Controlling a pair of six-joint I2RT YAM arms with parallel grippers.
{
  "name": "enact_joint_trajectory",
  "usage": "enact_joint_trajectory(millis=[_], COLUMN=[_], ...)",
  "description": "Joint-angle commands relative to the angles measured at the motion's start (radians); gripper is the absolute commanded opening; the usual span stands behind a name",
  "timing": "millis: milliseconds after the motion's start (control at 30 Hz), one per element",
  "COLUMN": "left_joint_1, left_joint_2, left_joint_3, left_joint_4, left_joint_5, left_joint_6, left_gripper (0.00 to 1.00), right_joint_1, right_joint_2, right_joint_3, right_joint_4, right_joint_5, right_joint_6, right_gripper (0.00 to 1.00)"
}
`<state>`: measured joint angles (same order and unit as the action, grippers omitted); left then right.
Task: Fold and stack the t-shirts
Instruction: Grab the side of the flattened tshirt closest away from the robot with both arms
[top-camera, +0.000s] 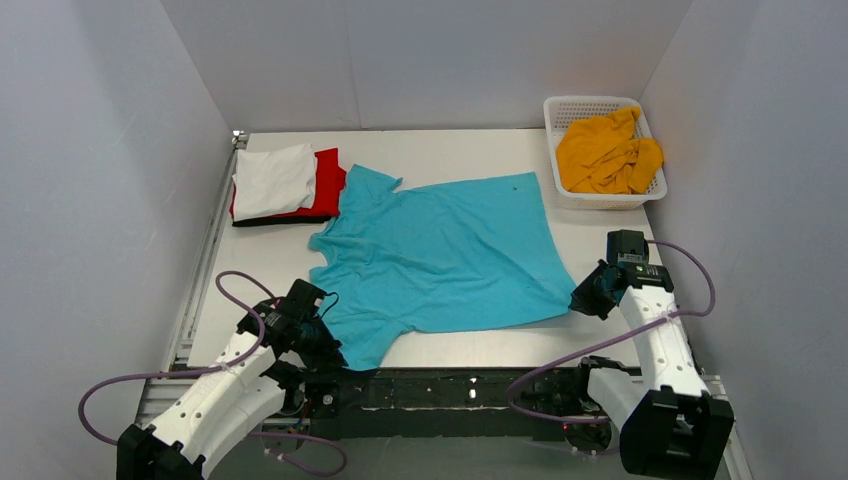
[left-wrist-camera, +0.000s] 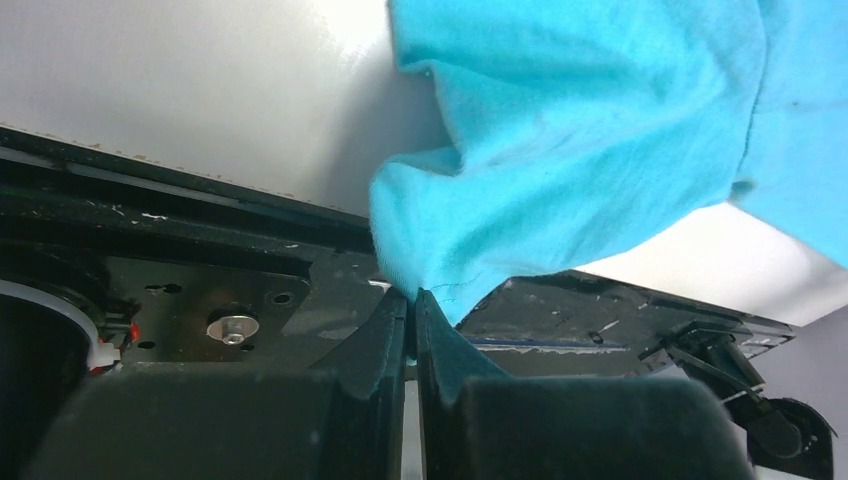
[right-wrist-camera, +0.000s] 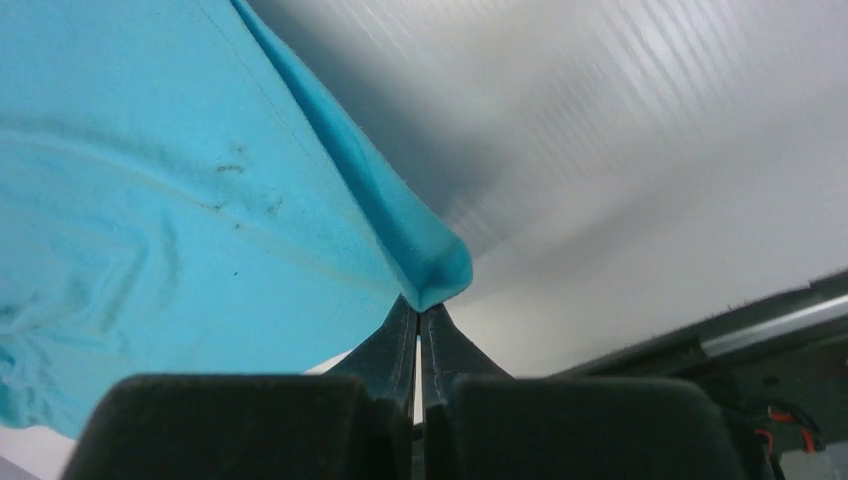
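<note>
The turquoise t-shirt (top-camera: 440, 255) lies spread on the table, collar toward the left. My left gripper (top-camera: 335, 352) is shut on its near-left sleeve edge; the left wrist view shows that cloth (left-wrist-camera: 560, 150) pinched at my fingertips (left-wrist-camera: 412, 296). My right gripper (top-camera: 583, 300) is shut on the near-right hem corner; the right wrist view shows the corner (right-wrist-camera: 435, 270) pinched at the tips (right-wrist-camera: 418, 308). A folded white shirt (top-camera: 272, 180) lies on a folded red one (top-camera: 328, 182), with a black one (top-camera: 270, 221) underneath, at the back left. The mustard-yellow shirt (top-camera: 607, 152) lies crumpled in the basket.
The white lattice basket (top-camera: 556, 112) stands at the back right corner. White walls enclose the table on three sides. A black rail (top-camera: 450, 390) runs along the near edge between the arm bases.
</note>
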<state>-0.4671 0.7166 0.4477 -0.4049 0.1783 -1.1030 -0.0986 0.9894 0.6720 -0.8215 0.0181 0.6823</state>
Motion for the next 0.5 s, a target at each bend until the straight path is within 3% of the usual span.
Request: enact_joint_trajectory(millis=[0, 100, 167, 467], left_joint_1=[-0.004, -0.004, -0.004, -0.004], left_joint_2=[-0.030, -0.058, -0.075, -0.215], left_joint_3=[0.018, 0.020, 0.029, 0.054], left_joint_4=[-0.138, -0.182, -0.222, -0.455], left_joint_5=[0.047, 0.052, 0.063, 0.052], left_joint_6=[-0.023, -0.026, -0.021, -0.019], left_gripper=[0.00, 0.00, 0.00, 0.00], right_joint_1=[-0.005, -0.006, -0.005, -0.003], right_joint_2=[-0.113, -0.171, -0.200, -0.279], right_joint_3=[-0.009, 0.017, 0.037, 0.031], right_joint_4=[-0.222, -0.317, -0.404, -0.445], right_joint_5=[0.009, -0.009, 0.074, 0.036], right_joint_6=[0.056, 0.059, 0.080, 0.063], right_gripper=[0.01, 0.01, 0.01, 0.01])
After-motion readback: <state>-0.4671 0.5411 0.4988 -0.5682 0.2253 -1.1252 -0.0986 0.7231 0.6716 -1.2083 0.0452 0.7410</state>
